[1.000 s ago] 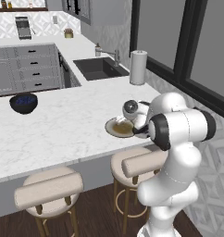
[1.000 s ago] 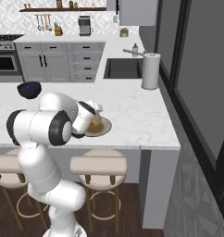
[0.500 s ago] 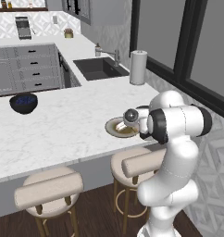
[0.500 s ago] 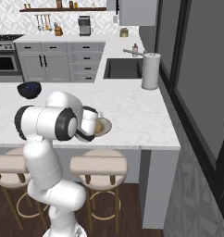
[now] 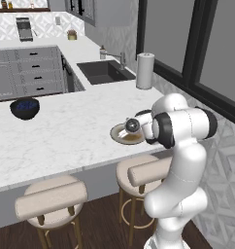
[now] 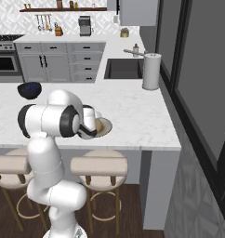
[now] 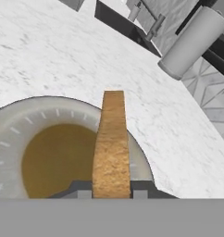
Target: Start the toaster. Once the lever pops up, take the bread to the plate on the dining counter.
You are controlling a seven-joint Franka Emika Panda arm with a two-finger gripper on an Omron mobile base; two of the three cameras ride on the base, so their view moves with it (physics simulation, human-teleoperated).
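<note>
The bread stands edge-on between the two finger tips of the gripper, which is clamped on its lower end, and it hangs just over the plate near the front edge of the dining counter. The slice sits above the right part of the plate, toward the rim rather than the brown centre. To finish well, I judge the hand should shift a little toward the middle of the plate, tip so the slice comes closer to flat, lower until the crust is touching the dish, and only then part the fingers; letting go from this upright pose risks the slice toppling over the rim onto the marble.

Around it, a dark blue-filled bowl stands well apart along the counter, and a paper towel roll rises near the sink farther back. Two stools are tucked under the overhang beside the robot. Nothing lies between the slice and the plate, so the descent looks unobstructed
</note>
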